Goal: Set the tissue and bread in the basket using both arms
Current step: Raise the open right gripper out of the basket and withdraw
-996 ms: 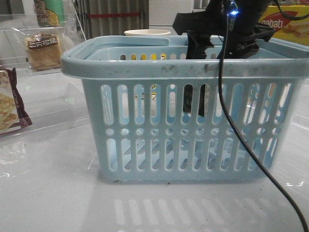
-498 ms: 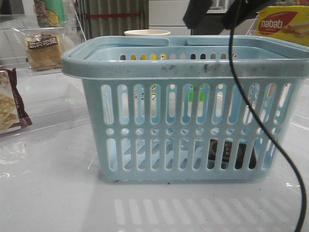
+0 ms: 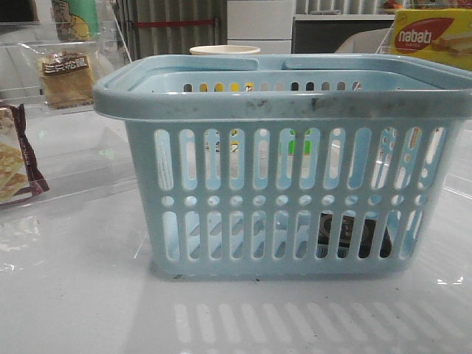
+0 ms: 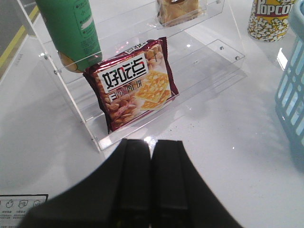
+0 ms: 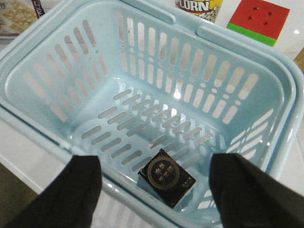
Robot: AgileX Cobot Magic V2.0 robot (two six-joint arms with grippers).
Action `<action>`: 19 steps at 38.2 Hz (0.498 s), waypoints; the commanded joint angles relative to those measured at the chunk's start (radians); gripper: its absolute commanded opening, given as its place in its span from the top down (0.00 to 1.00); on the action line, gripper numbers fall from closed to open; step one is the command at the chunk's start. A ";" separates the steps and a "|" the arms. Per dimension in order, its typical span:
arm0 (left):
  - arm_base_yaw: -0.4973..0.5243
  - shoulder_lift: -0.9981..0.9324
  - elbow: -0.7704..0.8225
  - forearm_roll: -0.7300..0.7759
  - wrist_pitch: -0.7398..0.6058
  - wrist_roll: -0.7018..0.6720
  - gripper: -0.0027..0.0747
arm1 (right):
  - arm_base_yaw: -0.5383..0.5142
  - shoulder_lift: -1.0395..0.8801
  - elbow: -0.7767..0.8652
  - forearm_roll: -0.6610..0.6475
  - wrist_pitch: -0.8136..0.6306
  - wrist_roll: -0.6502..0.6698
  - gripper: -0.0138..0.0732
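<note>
The light-blue basket (image 3: 287, 103) stands mid-table in the front view; the right wrist view looks down into it (image 5: 42, 52). The black tissue pack (image 5: 166, 179) with its pale ring lies on the basket floor near one wall, and shows through the slots in the front view (image 3: 354, 234). My right gripper (image 5: 154, 183) is open and empty, high above the basket. The wrapped bread slice (image 3: 66, 74) stands on a clear shelf at the far left, partly seen in the left wrist view (image 4: 178, 10). My left gripper (image 4: 151, 147) is shut and empty, above the table before the shelf.
A maroon-edged cracker bag (image 4: 135, 83) and a green can (image 4: 71, 31) sit in the clear acrylic stand (image 4: 156, 118). A popcorn cup (image 4: 270, 19) stands beyond the basket. A yellow-red nabati box (image 3: 431, 40) is at the far right, a coloured cube (image 5: 259, 19) behind the basket.
My right arm has risen out of the basket and left the front view. The tissue pack, held a second ago, now lies on the basket floor.
</note>
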 commanded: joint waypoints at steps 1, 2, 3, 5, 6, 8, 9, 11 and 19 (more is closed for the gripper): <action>0.000 0.012 -0.028 0.000 -0.069 -0.008 0.85 | 0.000 -0.089 0.019 0.009 -0.051 -0.014 0.17; 0.000 0.012 -0.028 0.000 -0.069 -0.008 0.85 | 0.000 -0.098 0.029 0.009 -0.045 -0.014 0.17; 0.000 0.012 -0.028 0.000 -0.069 -0.008 0.85 | 0.000 -0.115 0.038 0.009 -0.039 -0.014 0.17; 0.000 0.012 -0.028 0.000 -0.069 -0.008 0.85 | 0.000 -0.145 0.060 0.008 -0.025 -0.014 0.17; 0.000 0.012 -0.028 0.000 -0.069 -0.008 0.85 | 0.000 -0.160 0.075 0.008 -0.017 -0.014 0.17; 0.000 0.012 -0.028 0.000 -0.069 -0.008 0.85 | 0.000 -0.195 0.094 0.007 -0.003 -0.014 0.17; 0.000 0.012 -0.028 0.000 -0.069 -0.008 0.85 | 0.000 -0.208 0.102 0.006 0.003 -0.014 0.17; 0.000 0.012 -0.028 0.000 -0.069 -0.008 0.85 | 0.000 -0.240 0.120 0.006 0.008 -0.014 0.17; 0.000 0.012 -0.028 0.000 -0.069 -0.008 0.85 | 0.000 -0.369 0.178 0.002 0.037 -0.014 0.17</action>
